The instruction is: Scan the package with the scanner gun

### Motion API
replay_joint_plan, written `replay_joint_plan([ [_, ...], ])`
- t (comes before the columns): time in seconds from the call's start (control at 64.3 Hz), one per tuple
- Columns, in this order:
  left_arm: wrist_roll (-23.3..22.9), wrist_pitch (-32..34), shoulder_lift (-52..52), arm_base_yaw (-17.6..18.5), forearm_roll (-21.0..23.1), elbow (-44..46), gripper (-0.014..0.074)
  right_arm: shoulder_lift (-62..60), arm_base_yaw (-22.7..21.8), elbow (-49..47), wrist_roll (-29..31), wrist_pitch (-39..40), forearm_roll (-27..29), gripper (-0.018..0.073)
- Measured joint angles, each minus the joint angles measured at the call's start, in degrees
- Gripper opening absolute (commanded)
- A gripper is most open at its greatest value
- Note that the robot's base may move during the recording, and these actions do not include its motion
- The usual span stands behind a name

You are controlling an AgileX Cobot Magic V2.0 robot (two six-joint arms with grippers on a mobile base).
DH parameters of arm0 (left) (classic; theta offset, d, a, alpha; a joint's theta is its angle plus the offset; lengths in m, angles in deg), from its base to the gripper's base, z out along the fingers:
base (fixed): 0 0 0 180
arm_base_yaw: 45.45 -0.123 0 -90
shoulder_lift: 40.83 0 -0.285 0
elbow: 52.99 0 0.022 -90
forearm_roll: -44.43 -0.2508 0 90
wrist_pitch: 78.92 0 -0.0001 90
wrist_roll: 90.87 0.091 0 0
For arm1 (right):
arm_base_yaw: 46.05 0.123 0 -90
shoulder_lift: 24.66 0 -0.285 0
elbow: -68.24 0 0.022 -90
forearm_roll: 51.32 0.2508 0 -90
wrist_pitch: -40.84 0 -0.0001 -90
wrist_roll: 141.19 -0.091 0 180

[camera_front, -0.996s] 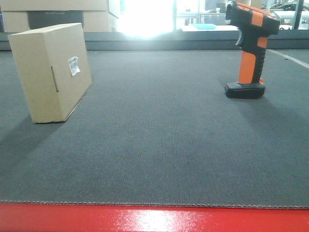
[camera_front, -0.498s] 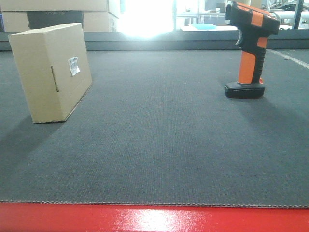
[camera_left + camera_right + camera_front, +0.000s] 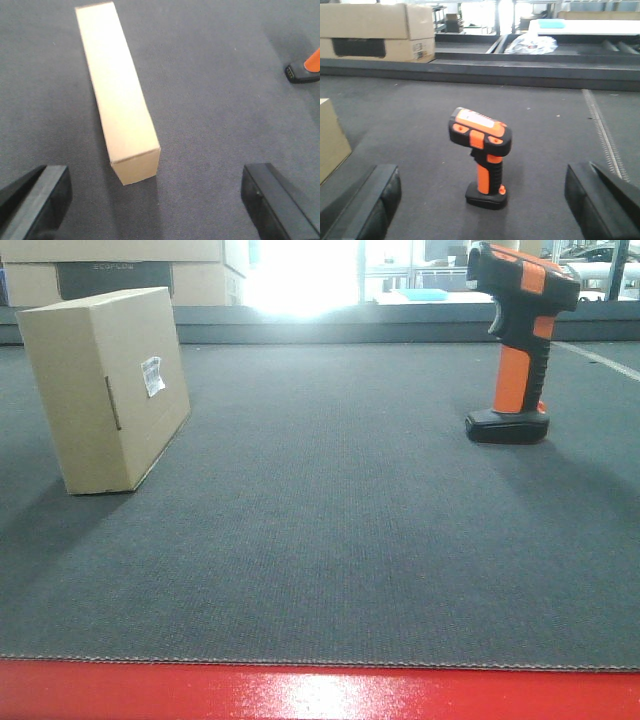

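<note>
Along the left edge of the mat (image 3: 330, 540) the box (image 3: 105, 390) is being presented on its narrow side, label (image 3: 152, 376) turned inward, likely for an easy scan. Toward the far right corner the scanner (image 3: 520, 340) is being stood on its flat base, handle free for grasping. Both are being held wide open and empty: the left gripper (image 3: 157, 202) above the box, the right gripper (image 3: 485, 202) facing the scanner.
</note>
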Motion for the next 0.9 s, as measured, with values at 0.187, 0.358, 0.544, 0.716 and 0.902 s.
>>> replay_joint_plan([
  [0.187, -2.16, -5.29, -13.74, 0.00, -0.84, 15.77, 0.0591, 0.08, 0.37, 0.00, 0.00, 0.12, 0.00, 0.0570],
  [0.358, -2.53, -5.77, -22.66, 0.00, -3.55, 21.41, 0.0591, 0.08, 0.46, 0.00, 0.00, 0.12, 0.00, 0.0570],
  [0.544, -2.52, -6.20, -29.08, -0.39, -5.75, 21.65, 0.0591, 0.08, 0.46, 0.00, 0.00, 0.12, 0.00, 0.0570],
  [0.716, -2.64, -6.20, -33.04, -1.35, -5.98, 21.65, 0.0591, 0.08, 0.46, 0.00, 0.00, 0.12, 0.10, 0.0570],
  [0.902, -2.64, -6.20, -36.27, -1.80, -5.79, 21.65, 0.0591, 0.08, 0.46, 0.00, 0.00, 0.12, 0.10, 0.0570],
])
